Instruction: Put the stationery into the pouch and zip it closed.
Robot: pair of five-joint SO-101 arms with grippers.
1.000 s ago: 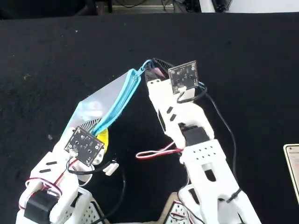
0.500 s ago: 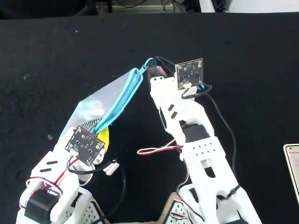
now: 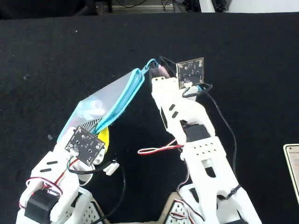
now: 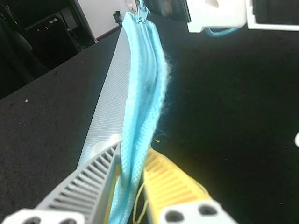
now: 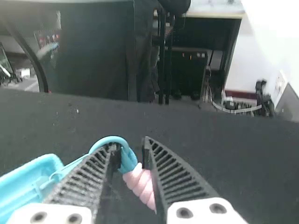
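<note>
My left claw [image 4: 132,155] clamps the pouch [image 4: 105,116]; my right claw [image 5: 129,143] is opening on the zip pull [image 5: 127,158] at its far end. A skewed tug could slip it free.

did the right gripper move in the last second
Yes: the right gripper, opening on the zipper pull, shifted slightly toward the card's side.
</note>
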